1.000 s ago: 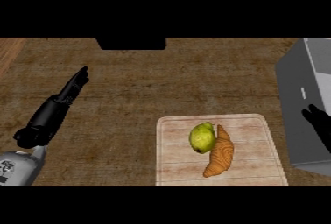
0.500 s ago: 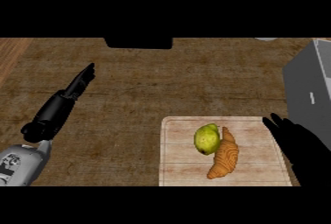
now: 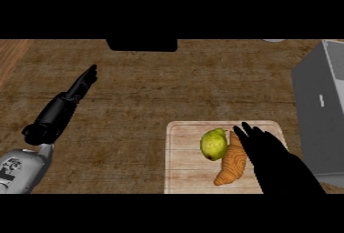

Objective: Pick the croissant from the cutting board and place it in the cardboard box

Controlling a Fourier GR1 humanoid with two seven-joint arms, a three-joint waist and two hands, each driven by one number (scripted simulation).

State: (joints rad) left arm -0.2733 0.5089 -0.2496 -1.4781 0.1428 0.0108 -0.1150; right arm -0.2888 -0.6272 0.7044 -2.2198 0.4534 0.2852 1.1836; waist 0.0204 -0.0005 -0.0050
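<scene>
A golden-brown croissant lies on the pale wooden cutting board at the lower middle, with a yellow-green pear-like fruit just left of it. My right hand reaches in from the lower right with straight fingers, open, lying over the croissant's right edge and covering part of the board. My left hand is stretched out at the left, open and holding nothing, far from the board. The cardboard box stands at the right edge.
The grey cardboard box stands along the right edge. A dark object sits at the counter's far edge, top middle. Brown wooden counter lies between my left hand and the board.
My right hand has come in from the right edge and moved left over the board to the croissant. The left arm has stayed where it was.
</scene>
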